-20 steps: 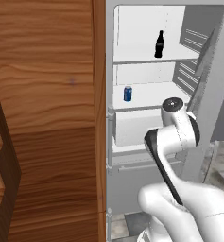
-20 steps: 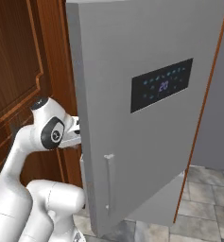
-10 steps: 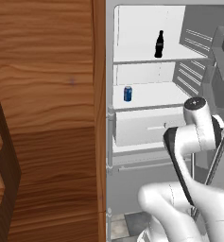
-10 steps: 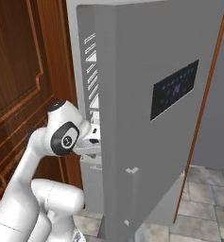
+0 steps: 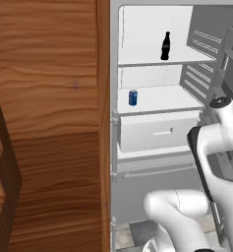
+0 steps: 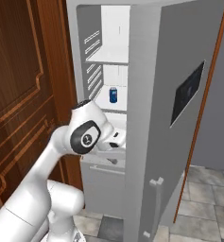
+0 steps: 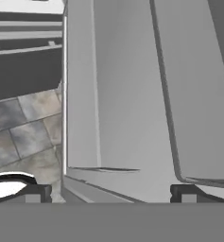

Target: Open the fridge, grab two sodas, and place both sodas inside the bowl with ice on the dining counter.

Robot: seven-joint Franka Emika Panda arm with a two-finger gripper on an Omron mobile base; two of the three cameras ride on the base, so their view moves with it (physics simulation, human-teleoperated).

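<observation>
Fridge (image 5: 152,74) standing open now, its door (image 6: 160,118) swung well out on the right and seen nearly edge-on in the right base view, dark control panel (image 6: 186,97) slanting away; first step of the task judged all but done, everything after it still to do. White shelved interior plain in the left base view, to the right of the brown wooden cabinet (image 5: 44,123). Neither soda picked up: slim black cola bottle (image 5: 165,46) upright on the upper shelf, near its front edge; small blue can (image 5: 132,97) upright on the shelf below, nearer the left side, also seen past the arm in the right base view (image 6: 113,95). White drawer (image 5: 157,134) beneath the can shut. Both sodas still to be grasped one after the other and carried to the bowl on the dining counter. Gripper (image 7: 111,191) low at the door's inner edge, tips wide apart with the grey door panel between and beyond them, clamped on nothing; whether a tip touches the door hard to tell. Against the earlier frames: door turned much farther open, panel no longer facing the right base camera; arm shifted rightward and farther in with the door; bottle and can unmoved on their shelves; jaws equally wide throughout.
</observation>
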